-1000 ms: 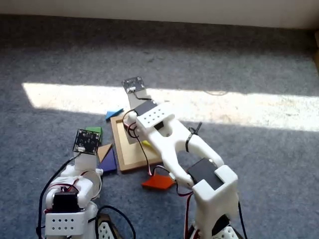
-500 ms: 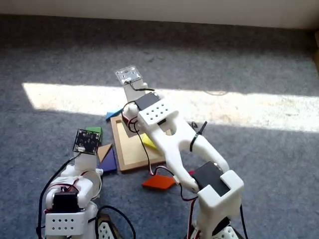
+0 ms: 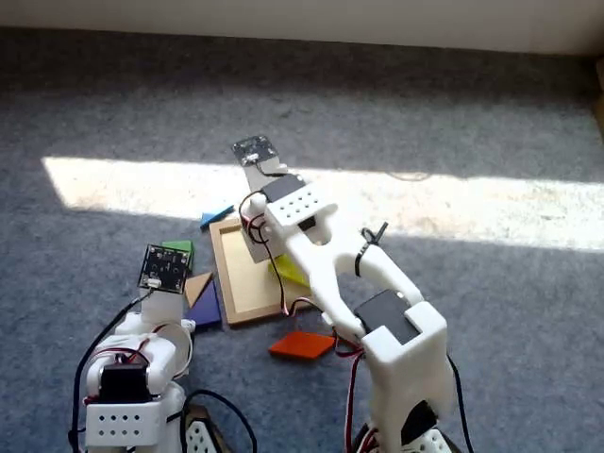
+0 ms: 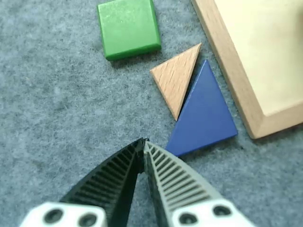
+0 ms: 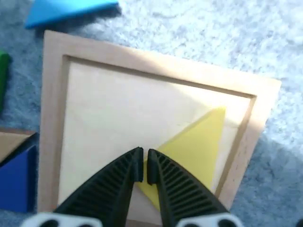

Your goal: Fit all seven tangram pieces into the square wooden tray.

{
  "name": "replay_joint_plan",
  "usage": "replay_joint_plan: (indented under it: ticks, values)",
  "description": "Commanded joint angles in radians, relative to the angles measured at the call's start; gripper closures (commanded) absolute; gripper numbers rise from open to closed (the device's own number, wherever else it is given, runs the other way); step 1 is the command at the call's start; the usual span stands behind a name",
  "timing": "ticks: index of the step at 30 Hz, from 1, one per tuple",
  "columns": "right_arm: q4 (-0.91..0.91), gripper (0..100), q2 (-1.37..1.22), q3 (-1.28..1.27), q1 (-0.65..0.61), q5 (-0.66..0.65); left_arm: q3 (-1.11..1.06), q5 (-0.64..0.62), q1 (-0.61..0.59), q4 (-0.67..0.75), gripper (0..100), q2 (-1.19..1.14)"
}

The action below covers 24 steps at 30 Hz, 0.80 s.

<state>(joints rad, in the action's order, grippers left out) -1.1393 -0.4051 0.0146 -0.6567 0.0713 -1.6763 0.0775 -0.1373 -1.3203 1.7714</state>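
**Clerk:** State of the jaws?

**Inspector:** On the left gripper the jaws are pressed together with nothing between them. On the right gripper they are drawn in to a hairline slit and likewise carry nothing.

**Clerk:** Position of each?

**Inspector:** The left gripper hangs over the grey carpet, with its tips just beside one corner of the dark blue triangle. The right gripper hangs over the square wooden tray, with its tips above one edge of the yellow triangle. Whether they touch it cannot be told.

**Clerk:** Contents of the tray?

**Inspector:** The yellow triangle lies flat inside, close against the rim. In the high view it sits at 3 o'clock from the tray's middle.

**Clerk:** Pieces outside?

**Inspector:** All lie on the carpet, with bearings taken from the tray in the high view.
- The light blue triangle is at 11 o'clock, just off a corner.
- The green square is at 10 o'clock, apart from the rim.
- The wood-coloured triangle is at 9 o'clock and the dark blue triangle at 8 o'clock. The two lie edge to edge, and the blue one is just beside the rim.
- The orange piece is at 5 o'clock near a corner. It is a parallelogram.
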Motion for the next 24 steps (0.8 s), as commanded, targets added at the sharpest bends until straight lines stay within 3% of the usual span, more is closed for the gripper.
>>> replay_joint_plan:
  ticks: [1, 6, 20, 24]
  values:
    - [0.002, 95.8, 0.007, 0.031, 0.061, -0.009, -0.019, 0.003, -0.008, -0.006, 99, 0.048]
    - [0.044, 95.8, 0.008, 0.064, 0.062, -0.009, -0.019, 0.003, -0.008, -0.006, 99, 0.048]
    - [-0.295, 96.2, 0.018, 0.314, 0.064, -0.009, -0.019, 0.003, -0.008, -0.006, 99, 0.048]
    - [-0.34, 98.4, 0.174, 0.302, 0.067, -0.009, -0.019, 0.003, -0.008, -0.006, 99, 0.048]
